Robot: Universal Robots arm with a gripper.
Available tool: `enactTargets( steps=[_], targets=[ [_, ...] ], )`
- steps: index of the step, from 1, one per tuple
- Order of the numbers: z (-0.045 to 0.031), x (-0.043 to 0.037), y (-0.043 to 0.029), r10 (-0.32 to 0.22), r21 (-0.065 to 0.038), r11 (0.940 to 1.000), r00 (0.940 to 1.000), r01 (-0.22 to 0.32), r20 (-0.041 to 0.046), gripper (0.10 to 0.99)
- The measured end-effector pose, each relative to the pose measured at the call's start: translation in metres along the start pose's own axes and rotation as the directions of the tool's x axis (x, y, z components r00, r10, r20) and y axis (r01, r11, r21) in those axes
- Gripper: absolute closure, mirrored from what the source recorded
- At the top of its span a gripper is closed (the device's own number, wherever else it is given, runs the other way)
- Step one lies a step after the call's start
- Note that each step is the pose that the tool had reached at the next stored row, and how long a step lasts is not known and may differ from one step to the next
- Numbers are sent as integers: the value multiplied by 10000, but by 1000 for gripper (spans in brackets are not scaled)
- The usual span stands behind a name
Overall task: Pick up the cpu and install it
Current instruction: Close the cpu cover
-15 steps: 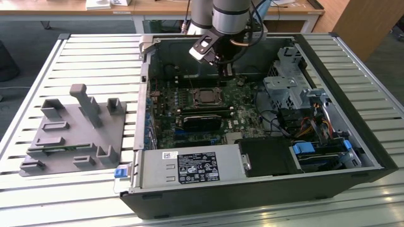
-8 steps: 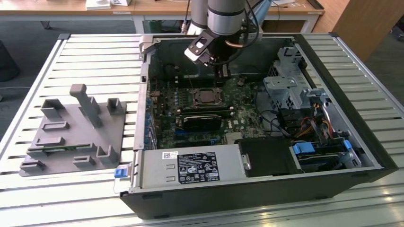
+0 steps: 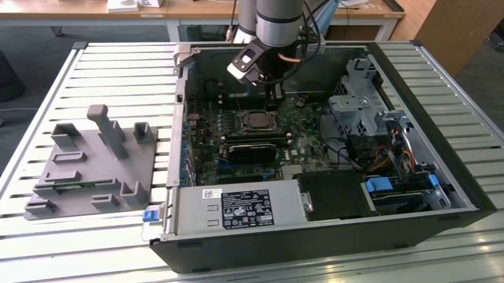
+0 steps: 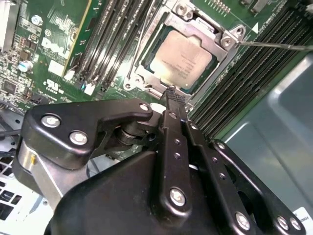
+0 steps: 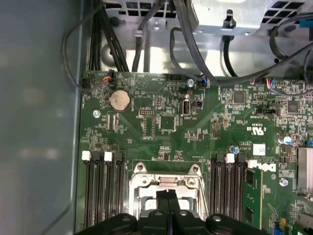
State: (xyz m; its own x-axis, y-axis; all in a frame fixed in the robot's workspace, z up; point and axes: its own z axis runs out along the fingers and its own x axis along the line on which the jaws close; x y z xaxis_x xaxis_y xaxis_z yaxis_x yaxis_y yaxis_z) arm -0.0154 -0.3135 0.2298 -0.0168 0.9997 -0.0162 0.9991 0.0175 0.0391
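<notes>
Silvery-grey metal top w/ a thin green rim, that's the cpu (image 4: pixel 183 58). Just 1 of them, and it's lying flat inside the socket frame (image 4: pixel 229 40) on the green motherboard (image 5: pixel 166 122). The top looks a bit beige in the second wrist view, with faint print I won't read.

Rest of the count: 1 open pc case (image 3: pixel 315 242) lying on the slatted metal worktop (image 3: pixel 118 76). There's 1 grey tray (image 3: pixel 79 171) by the worktop edge on the exterior view's left, w/ 1 green memory stick (image 3: pixel 75 185) lying in it. There's also 1 coin cell (image 5: pixel 120 100) on the board. Memory slots run along both sides of the socket, but I can't count them reliably.

1 arm (image 3: pixel 277 20) reaches down into the case. The end effector (image 4: pixel 172 94) has its two black fingers pressed together, no gap and nothing between them. The tip sits right at the socket frame's edge, just beside the cpu. Can't tell if it's actually touching the frame or hanging a hair above it. In the first wrist view the closed fingers cover the middle of the socket.
</notes>
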Motion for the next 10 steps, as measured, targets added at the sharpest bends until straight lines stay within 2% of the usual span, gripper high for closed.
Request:
enactTargets(
  steps=[7,10],
  targets=[
    [9,0,-27,0,-1,10000,10000,0,-2,980],
    [17,1,-80,1,-1,10000,10000,-1,-1,980]
  ],
)
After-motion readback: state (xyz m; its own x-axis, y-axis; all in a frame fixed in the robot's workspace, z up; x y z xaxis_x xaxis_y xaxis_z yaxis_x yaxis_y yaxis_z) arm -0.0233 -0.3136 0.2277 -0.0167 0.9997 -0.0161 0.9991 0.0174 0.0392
